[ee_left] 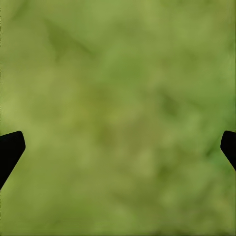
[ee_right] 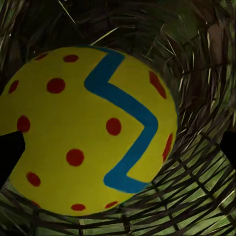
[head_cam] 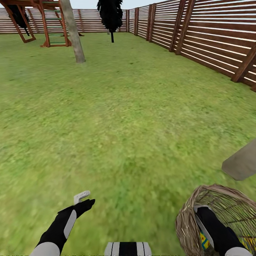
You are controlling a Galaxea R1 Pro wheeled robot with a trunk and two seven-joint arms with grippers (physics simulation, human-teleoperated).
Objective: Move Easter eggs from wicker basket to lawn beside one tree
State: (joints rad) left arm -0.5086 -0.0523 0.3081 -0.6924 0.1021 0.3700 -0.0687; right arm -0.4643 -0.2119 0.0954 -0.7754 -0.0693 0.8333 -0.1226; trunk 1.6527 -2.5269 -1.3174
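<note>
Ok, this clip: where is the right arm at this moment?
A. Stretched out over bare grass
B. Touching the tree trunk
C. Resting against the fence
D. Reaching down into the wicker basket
D: in the head view the right arm goes down inside the wicker basket, and the right wrist view looks at an Easter egg lying on the woven wicker between the open fingertips.
</note>
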